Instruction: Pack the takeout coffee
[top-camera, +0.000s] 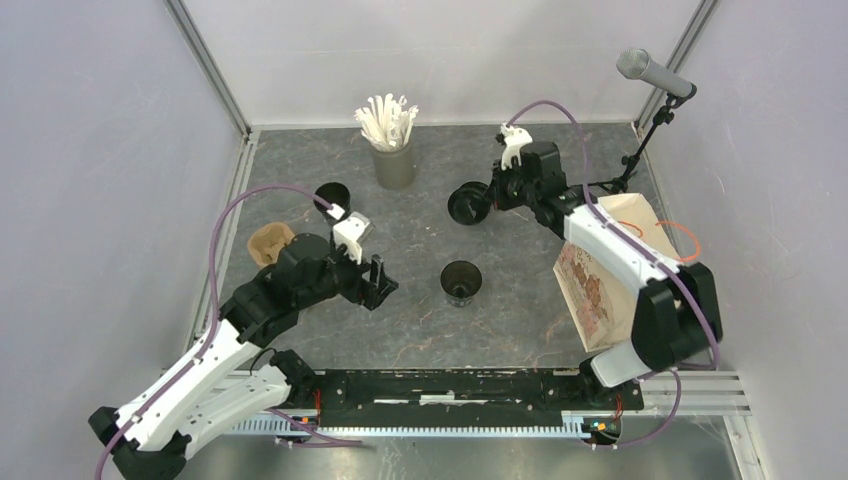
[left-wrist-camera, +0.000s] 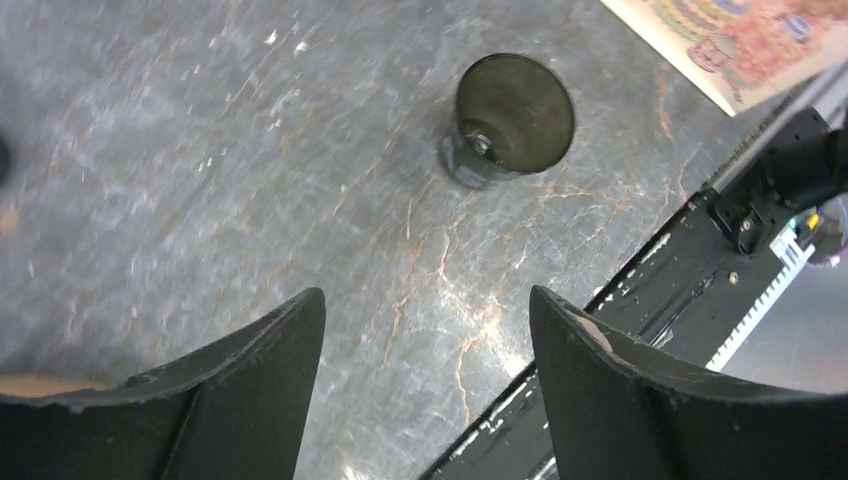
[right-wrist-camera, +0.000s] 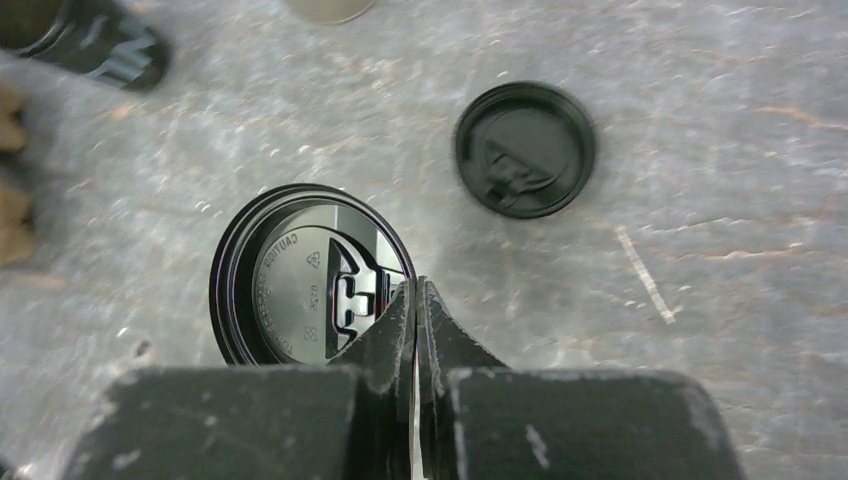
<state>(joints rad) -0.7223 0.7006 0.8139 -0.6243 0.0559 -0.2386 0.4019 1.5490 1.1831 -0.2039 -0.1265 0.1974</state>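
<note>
One lidless cup (top-camera: 461, 281) stands upright mid-worktop (top-camera: 420, 330), just right of the left hand (top-camera: 378, 283), which is spread wide and empty, while the right hand (right-wrist-camera: 414, 292) sits farther back pinched tight on a lid (right-wrist-camera: 300, 275), so I'd guess that lid travels nearward to cap it.

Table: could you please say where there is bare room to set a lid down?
Bare: the near strip between the open cup and the base rail; the far middle between the straw cup and the lid in the right pincer. Crowded: left by the carrier, right by the bag.
</note>
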